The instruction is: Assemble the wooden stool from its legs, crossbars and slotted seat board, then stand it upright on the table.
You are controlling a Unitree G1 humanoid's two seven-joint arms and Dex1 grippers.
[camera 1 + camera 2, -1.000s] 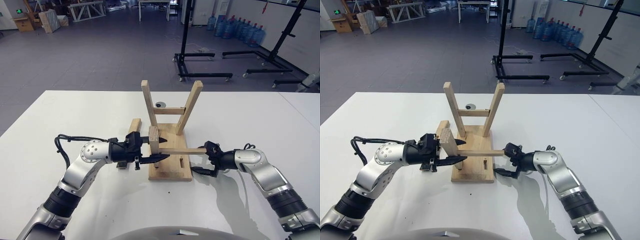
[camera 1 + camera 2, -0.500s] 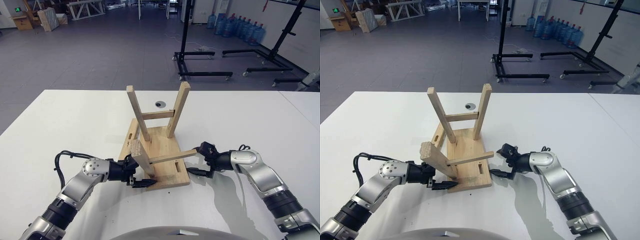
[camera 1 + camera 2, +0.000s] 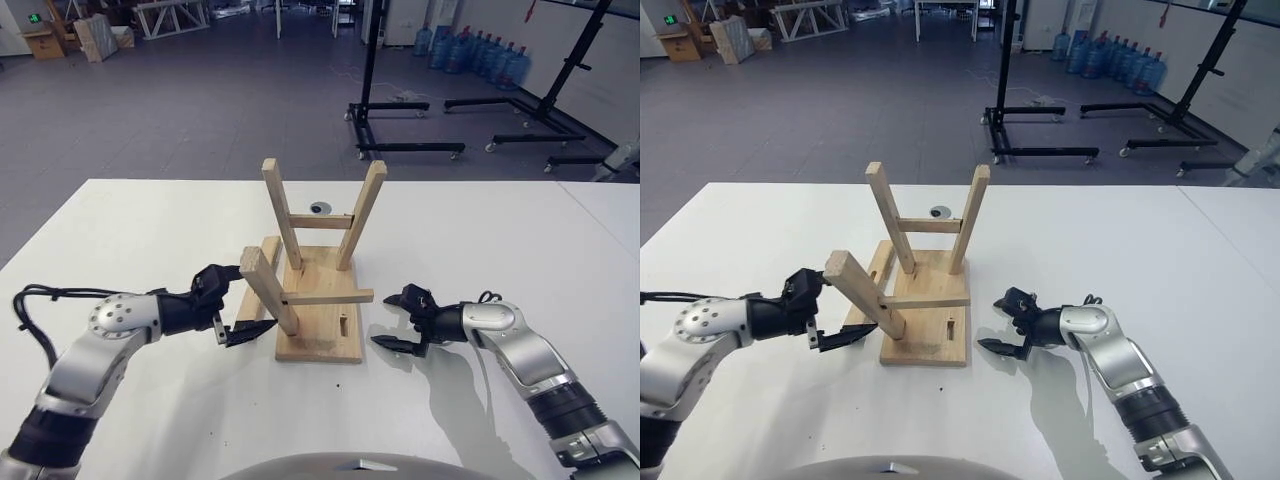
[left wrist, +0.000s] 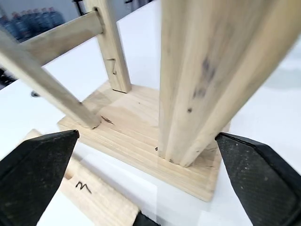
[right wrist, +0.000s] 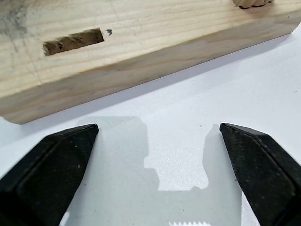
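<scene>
Both my pincers, left (image 3: 235,303) and right (image 3: 395,320), gape empty beside the seat board (image 3: 322,338). Three legs stand; next, likely, lift the loose leg (image 4: 99,200).

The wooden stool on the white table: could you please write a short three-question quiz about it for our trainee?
1. True or false: the black right gripper is shut on the flat slotted wooden seat board.
2. How many pale wooden legs stand on that board?
3. The thin wooden crossbar on the tilted near leg ends: A in a fourth leg; B free in the air; C resting on the table.
Key: 1 false; 2 three; 3 B.
</scene>
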